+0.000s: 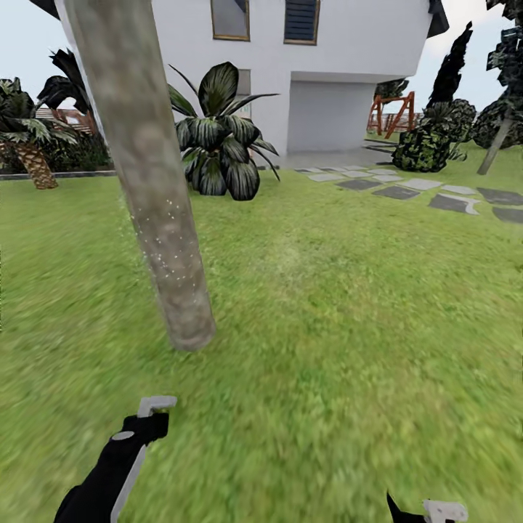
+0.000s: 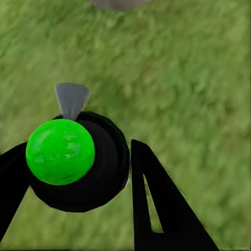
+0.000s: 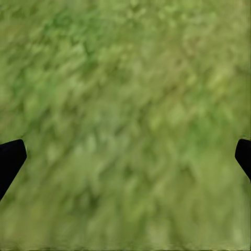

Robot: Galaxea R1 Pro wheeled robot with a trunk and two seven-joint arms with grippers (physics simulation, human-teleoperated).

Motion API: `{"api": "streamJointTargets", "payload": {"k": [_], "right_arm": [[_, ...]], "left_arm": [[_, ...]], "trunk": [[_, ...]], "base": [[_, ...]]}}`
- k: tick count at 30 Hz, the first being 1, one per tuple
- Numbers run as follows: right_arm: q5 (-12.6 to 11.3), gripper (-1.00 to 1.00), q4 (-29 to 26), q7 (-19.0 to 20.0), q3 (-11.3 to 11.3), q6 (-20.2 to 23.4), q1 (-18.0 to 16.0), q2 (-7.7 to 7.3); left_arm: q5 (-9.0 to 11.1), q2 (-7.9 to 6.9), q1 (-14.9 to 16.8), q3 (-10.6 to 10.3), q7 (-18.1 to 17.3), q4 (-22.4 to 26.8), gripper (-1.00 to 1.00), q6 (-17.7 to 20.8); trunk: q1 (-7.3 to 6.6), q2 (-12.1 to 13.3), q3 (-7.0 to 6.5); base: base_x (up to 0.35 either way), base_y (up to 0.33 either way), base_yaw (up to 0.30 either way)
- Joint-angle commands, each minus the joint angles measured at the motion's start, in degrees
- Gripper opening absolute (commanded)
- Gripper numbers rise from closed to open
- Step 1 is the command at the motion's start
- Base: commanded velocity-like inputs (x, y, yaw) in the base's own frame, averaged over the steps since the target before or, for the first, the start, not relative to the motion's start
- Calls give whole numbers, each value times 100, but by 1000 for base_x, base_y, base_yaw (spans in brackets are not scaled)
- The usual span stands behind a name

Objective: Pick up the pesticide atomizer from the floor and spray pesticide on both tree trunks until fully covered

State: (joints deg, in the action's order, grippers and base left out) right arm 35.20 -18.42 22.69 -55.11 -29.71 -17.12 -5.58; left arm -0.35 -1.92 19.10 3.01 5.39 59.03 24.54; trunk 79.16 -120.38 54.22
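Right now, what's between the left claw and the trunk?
Only bare grass between left claw and trunk, in the head view.

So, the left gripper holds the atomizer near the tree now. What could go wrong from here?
1. White pesticide specks show on only part of the tree trunk; the top and base look bare, so coverage may stay incomplete.
2. The atomizer sits between the left gripper's fingers over grass; a loose grip could drop it.
3. The right gripper is open and empty, so it gives no support.
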Motion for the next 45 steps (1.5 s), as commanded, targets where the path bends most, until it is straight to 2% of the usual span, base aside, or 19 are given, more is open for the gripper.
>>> {"api": "streamJointTargets", "payload": {"k": [1,3,5,6,8,11,12,16,17,19,21,23,26,27,29,31,37,39,45], "right_arm": [[2,100,2,1,4,0,0,4],[13,100,-2,4,11,2,-1,22],[221,100,-21,11,275,7,-1,29],[511,100,-33,21,848,20,-27,35],[668,100,-37,30,1551,39,-249,109],[744,100,-39,84,2588,322,-895,428],[747,100,-54,331,2964,557,-1183,560],[743,100,-383,1437,3270,776,-1566,692],[748,100,-479,1822,3299,798,-1606,703],[757,100,-575,2144,3310,812,-1722,706],[767,100,-605,2603,3322,810,-1782,707],[779,100,-611,2920,3394,803,-1804,708],[769,100,-618,3090,4222,808,-1810,714],[760,-100,-625,3117,4573,808,-1811,733],[741,-100,-684,3142,4949,811,-1812,760],[741,-100,-721,3151,5067,810,-1812,773],[752,-100,-884,3390,5115,820,-1829,859],[759,-100,-990,3666,5116,827,-1837,950],[753,-100,-1006,3725,5119,1193,-1838,970]], "left_arm": [[-8,-50,-21,-20,-92,-248,-100,-219],[-43,-234,-33,-39,-543,-719,-100,-517],[-321,-359,-36,-42,-1187,-997,-100,-811],[-780,-396,-33,-35,-1741,-1131,-100,-974],[-1208,-403,-20,-30,-2261,-1206,-100,-1030],[-1830,-405,-7,-36,-3167,-1238,-100,-1053],[-2221,-402,22,-33,-3673,-1240,-100,-1056],[-3278,-345,71,-30,-4611,-1244,-100,-1057],[-3717,-298,70,-25,-4883,-1244,-100,-1048],[-4012,-222,88,-24,-5110,-1239,-100,-1036],[-4128,-170,129,-105,-5206,-1237,-100,-1018],[-4175,-156,142,-408,-5232,-1236,-100,-993],[-4192,-130,158,-910,-5233,-1233,-100,-956],[-4197,-106,182,-964,-5233,-1230,-100,-942],[-4195,-86,226,-1013,-5232,-1233,-100,-930],[-4193,-82,239,-1026,-5234,-1235,-100,-926],[-4249,31,250,-1171,-5249,-1234,-100,-926],[-4268,176,252,-1380,-5250,-1228,-100,-925],[-4281,447,396,-1619,-5242,-1224,-100,-806]], "trunk": [[0,0,-1],[0,0,-1],[0,0,-1],[0,0,-1],[0,0,-1],[0,0,-1],[0,0,-1],[0,0,-1],[0,0,-1],[0,0,-1],[0,0,-1],[0,0,-1],[0,0,-1],[0,0,-1],[0,0,-1],[0,0,-1],[0,0,-1],[0,0,-1],[0,0,-1]], "base": [[-281,198,-22],[-283,190,-9],[-283,186,-2],[-245,146,0],[-124,71,0],[-25,15,0],[-5,3,0],[-1,1,0],[0,0,0],[0,0,0],[0,0,0],[0,0,0],[0,0,0],[0,0,0],[0,0,0],[0,0,0],[0,0,0],[0,0,0],[0,0,0]]}}
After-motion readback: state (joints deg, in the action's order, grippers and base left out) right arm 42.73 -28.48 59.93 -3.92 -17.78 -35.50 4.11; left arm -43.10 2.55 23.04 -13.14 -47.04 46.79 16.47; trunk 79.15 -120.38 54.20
